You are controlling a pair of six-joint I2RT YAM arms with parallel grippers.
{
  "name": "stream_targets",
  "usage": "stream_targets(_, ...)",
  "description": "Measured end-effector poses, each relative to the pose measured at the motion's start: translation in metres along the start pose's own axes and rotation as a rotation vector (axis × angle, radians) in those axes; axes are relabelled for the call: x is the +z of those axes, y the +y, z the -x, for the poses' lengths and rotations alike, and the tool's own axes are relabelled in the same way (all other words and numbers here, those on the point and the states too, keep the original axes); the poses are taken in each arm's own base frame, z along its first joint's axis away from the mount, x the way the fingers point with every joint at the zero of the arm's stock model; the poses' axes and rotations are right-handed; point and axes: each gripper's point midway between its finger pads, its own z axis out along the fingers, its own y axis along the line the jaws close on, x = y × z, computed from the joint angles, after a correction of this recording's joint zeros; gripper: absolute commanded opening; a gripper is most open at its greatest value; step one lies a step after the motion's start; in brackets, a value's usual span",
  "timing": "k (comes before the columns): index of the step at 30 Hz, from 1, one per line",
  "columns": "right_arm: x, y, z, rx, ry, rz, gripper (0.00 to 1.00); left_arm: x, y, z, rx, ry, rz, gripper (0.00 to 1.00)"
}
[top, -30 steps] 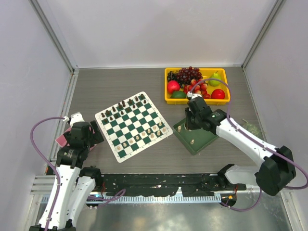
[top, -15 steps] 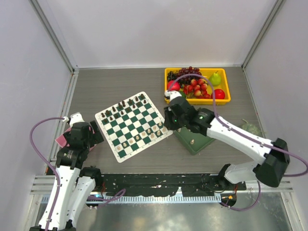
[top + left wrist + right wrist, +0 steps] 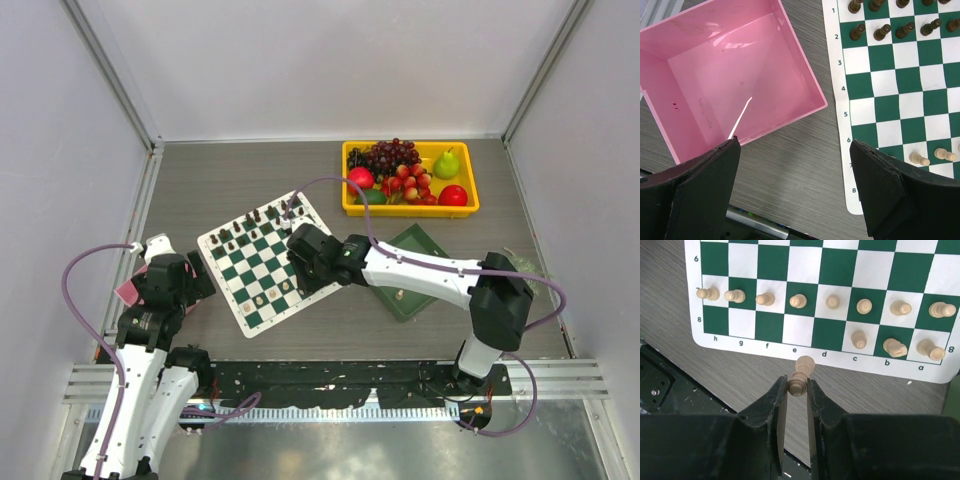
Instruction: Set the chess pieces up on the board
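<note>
My right gripper (image 3: 797,390) is clamped on a cream chess piece (image 3: 803,367), poised over the board (image 3: 740,346) at its lettered border by the e file. The empty back-rank squares lie just ahead. My left gripper (image 3: 795,145) gapes idle, well apart.

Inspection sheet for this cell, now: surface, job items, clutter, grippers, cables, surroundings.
Surface: grey wood-grain table.
Job's things: board lies flat, skewed; cream pieces fill row 7, three more on row 8; dark pieces stand on the far rows.
Clutter: pink box, nothing seen inside; yellow tray of fruit; green tray under the right arm.
Grippers: left gripper open between pink box and board; right gripper shut on a cream piece at the board's near edge.
Cables: purple cables loop off both arms; the right one arcs over the board's far corner.
Surroundings: pale walls; nothing else seen.
</note>
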Motion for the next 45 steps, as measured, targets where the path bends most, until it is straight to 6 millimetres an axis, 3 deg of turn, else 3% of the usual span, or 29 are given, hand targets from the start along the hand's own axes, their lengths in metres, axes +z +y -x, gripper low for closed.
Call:
stream_targets(15, 0.042, -0.007, -0.018, -0.022, 0.085, -0.046, 0.15, 0.0, 0.0, 0.0, 0.0, 0.0, 0.0, 0.99)
stream_targets(45, 0.062, -0.021, -0.019, -0.009, 0.105, -0.071, 0.16, 0.0, 0.0, 0.0, 0.0, 0.0, 0.0, 0.99)
